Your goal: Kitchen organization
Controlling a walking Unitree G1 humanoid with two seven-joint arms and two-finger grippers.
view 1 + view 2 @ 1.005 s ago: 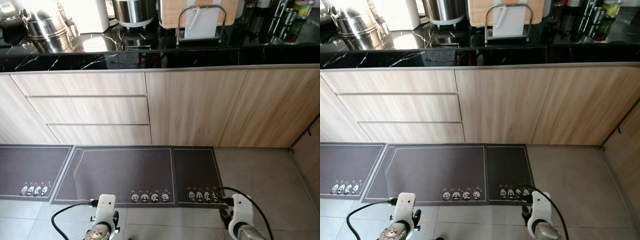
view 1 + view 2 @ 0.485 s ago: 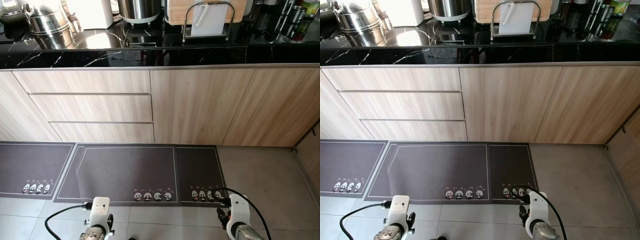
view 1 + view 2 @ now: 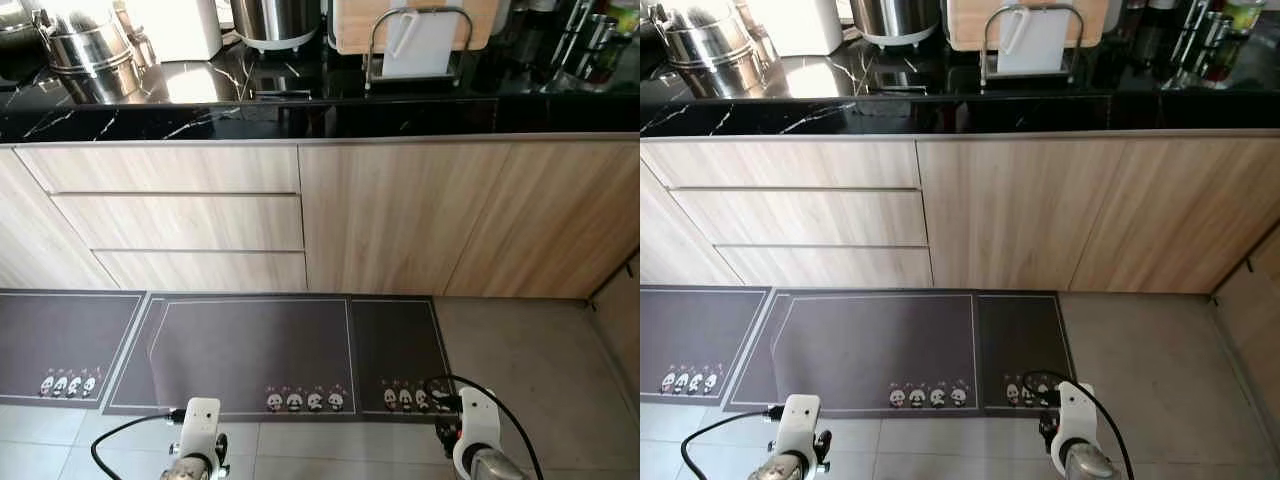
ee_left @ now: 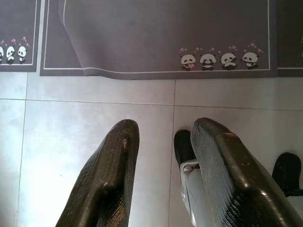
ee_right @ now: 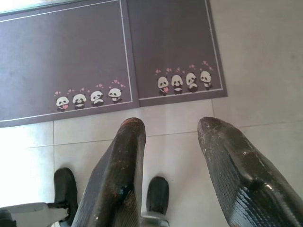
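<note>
Both grippers, left point(image 4: 161, 142) and right point(image 5: 173, 142), parted, empty; three mats point(image 3: 250, 345); three drawers point(image 3: 180, 220).

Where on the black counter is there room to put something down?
The black countertop has a bare strip along its front edge, widest between the steel pot and the rack holding the white cutting board. The back row is crowded: pot, white appliance, steel cooker, wooden board, and bottles at the far right.
</note>
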